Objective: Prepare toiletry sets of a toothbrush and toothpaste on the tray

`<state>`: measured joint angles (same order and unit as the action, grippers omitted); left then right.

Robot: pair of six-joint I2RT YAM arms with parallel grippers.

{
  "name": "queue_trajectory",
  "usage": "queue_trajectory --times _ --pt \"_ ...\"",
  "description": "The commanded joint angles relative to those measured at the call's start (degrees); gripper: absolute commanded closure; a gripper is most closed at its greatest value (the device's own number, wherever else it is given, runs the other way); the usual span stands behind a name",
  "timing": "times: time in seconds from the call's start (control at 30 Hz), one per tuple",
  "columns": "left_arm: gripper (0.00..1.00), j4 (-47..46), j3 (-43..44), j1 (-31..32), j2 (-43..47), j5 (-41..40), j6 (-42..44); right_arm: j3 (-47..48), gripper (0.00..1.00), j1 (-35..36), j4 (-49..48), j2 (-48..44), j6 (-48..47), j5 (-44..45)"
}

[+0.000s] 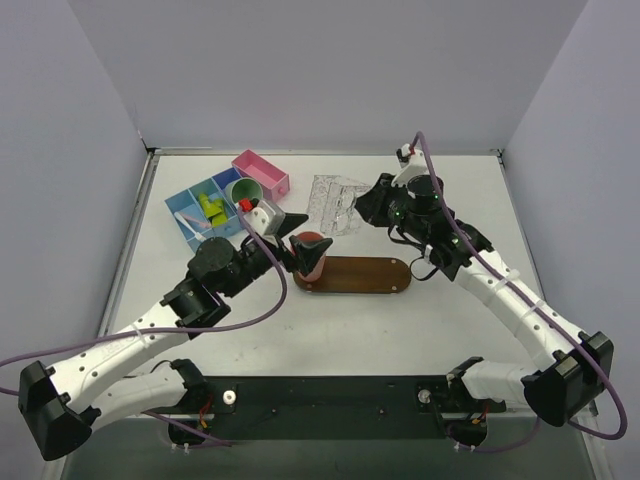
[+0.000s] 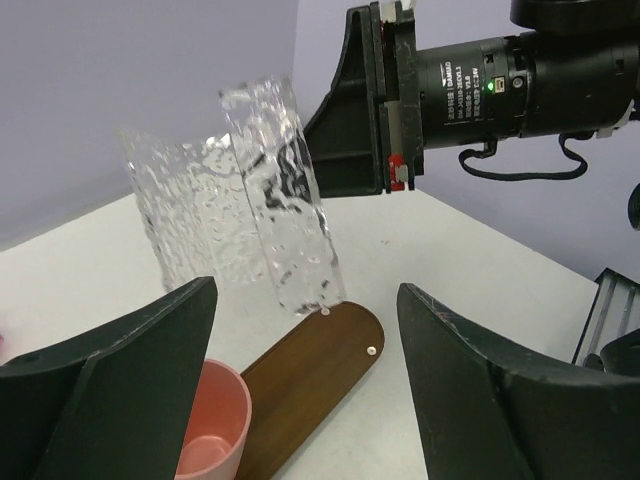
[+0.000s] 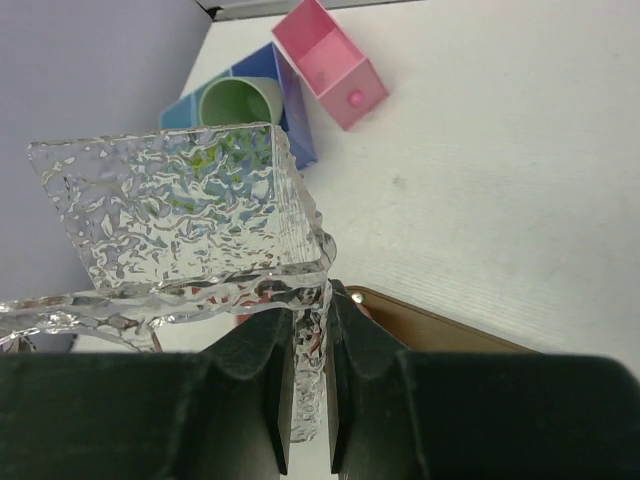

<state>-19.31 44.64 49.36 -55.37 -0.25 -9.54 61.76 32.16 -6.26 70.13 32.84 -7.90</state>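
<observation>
The dark brown tray [image 1: 365, 277] lies mid-table, with a salmon-pink cup [image 1: 311, 246] on its left end. My left gripper [image 1: 298, 252] is open, its jaws well above that cup; in the left wrist view [image 2: 305, 300] the cup [image 2: 205, 420] sits low by the left finger, over the tray [image 2: 310, 380]. My right gripper [image 1: 360, 208] is shut on the wall of a clear textured container [image 1: 335, 205], seen close in the right wrist view [image 3: 310, 335]. Yellow-green toothpaste tubes [image 1: 210, 205] and a pale toothbrush [image 1: 188, 218] lie in the blue bin [image 1: 186, 200].
A green cup [image 1: 243, 190] sits in the blue bin, with a pink bin [image 1: 261, 172] behind it. In the right wrist view the pink bin [image 3: 330, 65], green cup [image 3: 240, 98] and tray end [image 3: 440, 325] show past the clear container [image 3: 170, 200].
</observation>
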Motion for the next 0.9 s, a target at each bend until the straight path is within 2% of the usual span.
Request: queue_trajectory --times 0.0,0.13,0.23,0.4,0.63,0.87 --pt "0.17 11.38 8.52 -2.07 1.68 6.65 3.11 8.28 1.00 -0.08 13.79 -1.49 -16.39 -0.01" --pt "0.16 18.77 15.55 -4.80 -0.61 15.16 3.48 11.45 1.00 0.00 24.95 -1.48 -24.13 1.22" --pt "0.16 23.87 21.26 -7.26 -3.68 21.06 1.46 12.16 1.00 -0.08 28.75 -3.06 -28.17 2.19" --pt "0.16 26.69 28.30 -8.23 -9.48 25.03 -3.36 15.23 1.00 2.19 36.21 -4.12 -36.07 2.01" --pt "0.20 30.99 33.75 -8.23 -18.44 33.46 -8.47 15.50 1.00 10.54 39.31 -2.54 -42.68 7.46" --pt "0.25 34.43 33.76 -8.23 -21.44 34.44 -9.88 16.29 1.00 12.22 40.19 -0.08 -43.30 10.27"
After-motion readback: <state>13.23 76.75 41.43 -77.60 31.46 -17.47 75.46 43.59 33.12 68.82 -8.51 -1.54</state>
